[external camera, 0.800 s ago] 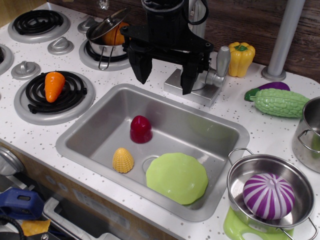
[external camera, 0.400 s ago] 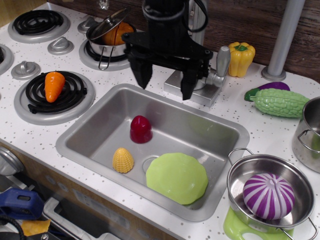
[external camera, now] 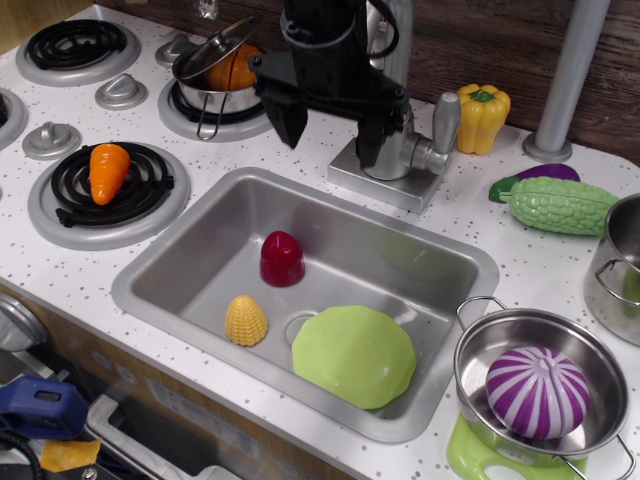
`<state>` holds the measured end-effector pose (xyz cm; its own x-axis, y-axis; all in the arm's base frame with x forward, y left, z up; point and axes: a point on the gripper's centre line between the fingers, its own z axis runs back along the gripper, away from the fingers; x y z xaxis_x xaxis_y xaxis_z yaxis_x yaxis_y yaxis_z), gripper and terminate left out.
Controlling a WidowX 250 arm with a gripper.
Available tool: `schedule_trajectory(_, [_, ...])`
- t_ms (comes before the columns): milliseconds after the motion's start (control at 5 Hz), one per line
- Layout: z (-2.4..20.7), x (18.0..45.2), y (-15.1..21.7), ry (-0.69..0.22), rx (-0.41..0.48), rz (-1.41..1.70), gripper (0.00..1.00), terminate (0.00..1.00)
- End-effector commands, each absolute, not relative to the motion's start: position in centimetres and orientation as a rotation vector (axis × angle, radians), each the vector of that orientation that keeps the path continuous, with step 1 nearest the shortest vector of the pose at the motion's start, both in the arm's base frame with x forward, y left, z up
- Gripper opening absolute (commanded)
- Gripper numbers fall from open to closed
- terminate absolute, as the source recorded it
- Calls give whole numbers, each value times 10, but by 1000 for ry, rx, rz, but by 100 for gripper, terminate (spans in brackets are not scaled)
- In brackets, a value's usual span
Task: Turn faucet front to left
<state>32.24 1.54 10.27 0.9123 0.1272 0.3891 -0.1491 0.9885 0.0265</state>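
Note:
The silver-grey faucet point(external camera: 408, 158) stands on its square base behind the sink point(external camera: 180, 262), with its lever handle point(external camera: 444, 122) sticking up on the right. Its spout rises behind my arm and is mostly hidden. My black gripper point(external camera: 332, 128) hangs just left of and in front of the faucet body, above the sink's back rim. Its two fingers are spread wide and hold nothing. The right finger point(external camera: 369, 138) overlaps the faucet body in this view; I cannot tell if it touches.
The sink holds a red piece point(external camera: 281, 257), a corn cob point(external camera: 246, 320) and a green plate point(external camera: 353, 355). A lidded pot point(external camera: 215, 72) is behind left, a yellow pepper point(external camera: 482, 116) and grey pole point(external camera: 565, 80) behind right, a carrot point(external camera: 108, 170) on the burner, a pan with a purple onion point(external camera: 538, 392).
My gripper has come down slightly and moved back toward the faucet, away from the sink rim. It stays open. The faucet and its handle have not moved.

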Motion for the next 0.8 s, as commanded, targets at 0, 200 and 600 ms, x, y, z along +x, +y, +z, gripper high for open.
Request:
schedule_trajectory(0, [127,339,19,-483,92,136,100,0])
schedule_trajectory(200, [137,346,25,-509,117,133,100,0])
schedule_trajectory(600, [134,356,46,-538,153,135,0,0])
